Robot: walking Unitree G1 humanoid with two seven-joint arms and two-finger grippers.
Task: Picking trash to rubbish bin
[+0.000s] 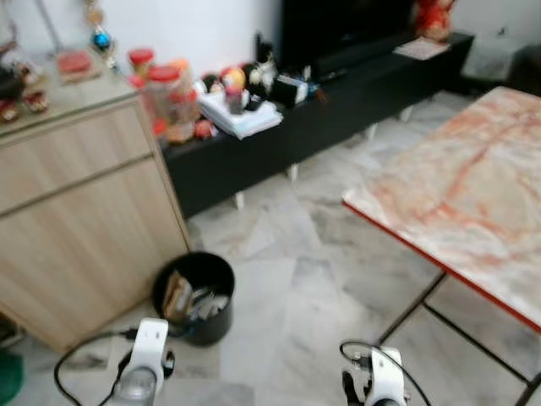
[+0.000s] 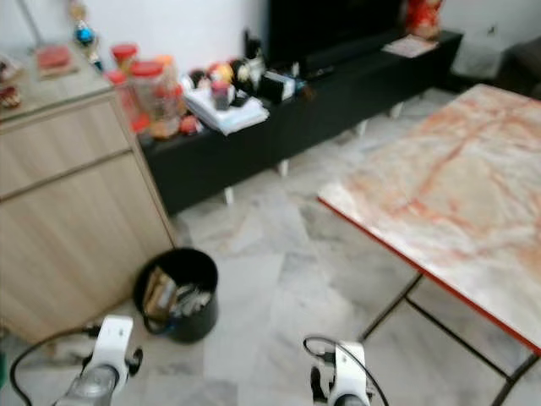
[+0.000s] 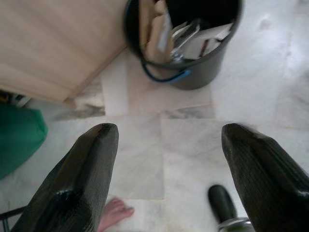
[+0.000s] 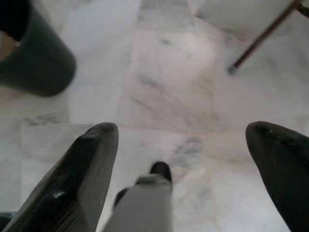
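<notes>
**Both pincers hang empty above the marble floor, bin beside the cabinet**

Here we are on a pale marble floor [image 1: 279, 254], and the black rubbish bin [image 1: 196, 296] stands upright on it, right against the corner of a light wooden cabinet [image 1: 76, 220]. The bin is already stuffed: brown cardboard [image 3: 153, 29] and white papers [image 3: 203, 41] poke up inside, and a blue-edged bit of liner or cord hangs over its rim.

The left pincer [image 3: 166, 181] hovers over the floor just short of the bin, its two black fingers [image 3: 82, 179] spread wide with nothing between them. A green bag [image 3: 19, 137] sits on the floor off to one side of it, beside the cabinet's base, and what looks like a bare foot [image 3: 115, 212] shows near that finger.

The right pincer [image 4: 186, 179] also hangs released, fingers far apart and empty, above bare tiles; the dark wall of the bin is off to one side and a thin leg of the desk [image 4: 263, 36] meets the floor ahead.

To the robot's right stands the desk [image 1: 473, 194], a pinkish marble top with a red edge on thin black legs. Along the far wall runs a low black TV bench [image 1: 338, 110], cluttered with red-lidded jars [image 1: 173, 101], books and small items. The picture is a touch blurred.
</notes>
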